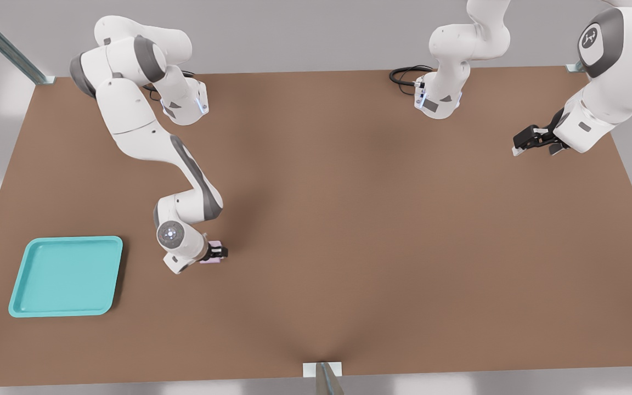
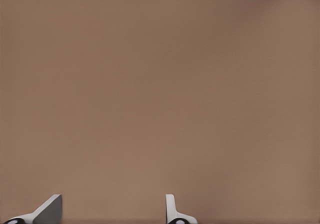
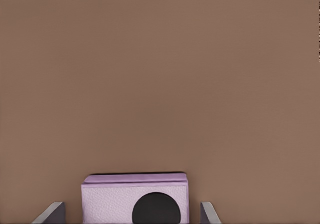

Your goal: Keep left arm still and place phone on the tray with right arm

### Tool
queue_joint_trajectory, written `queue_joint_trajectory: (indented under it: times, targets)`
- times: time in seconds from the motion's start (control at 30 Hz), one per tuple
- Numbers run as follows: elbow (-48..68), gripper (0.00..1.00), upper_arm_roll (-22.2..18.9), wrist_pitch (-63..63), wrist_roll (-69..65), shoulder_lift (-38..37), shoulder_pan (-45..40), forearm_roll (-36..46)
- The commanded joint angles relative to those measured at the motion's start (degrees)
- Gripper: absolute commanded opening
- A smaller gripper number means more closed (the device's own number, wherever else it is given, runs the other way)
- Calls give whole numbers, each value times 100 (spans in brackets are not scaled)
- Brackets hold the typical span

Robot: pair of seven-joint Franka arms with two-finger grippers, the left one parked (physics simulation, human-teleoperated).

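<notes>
Gripper is seen low over the table in the front view, right at the phone, well apart from the tray on that view's left. In the right wrist view the phone sits between spread fingers with gaps showing, so nothing's gripped yet. Grasping seems underway: closing, lifting, then carrying trayward is needed.

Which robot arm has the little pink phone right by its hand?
The right arm, with the glowing round wrist cap, near the tray. Its gripper straddles the phone. The logo-capped arm's gripper hangs over bare table.
</notes>
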Motion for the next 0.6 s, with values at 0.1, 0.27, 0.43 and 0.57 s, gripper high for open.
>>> queue_joint_trajectory:
  times: [0.1,0.27,0.43,0.57]
  targets:
    - [2,100,0,359,761,68,-43,-114]
    - [2,87,0,359,752,85,-25,-123]
    - [2,88,0,359,752,112,1,-123]
    - [2,81,0,350,743,112,-8,-123]
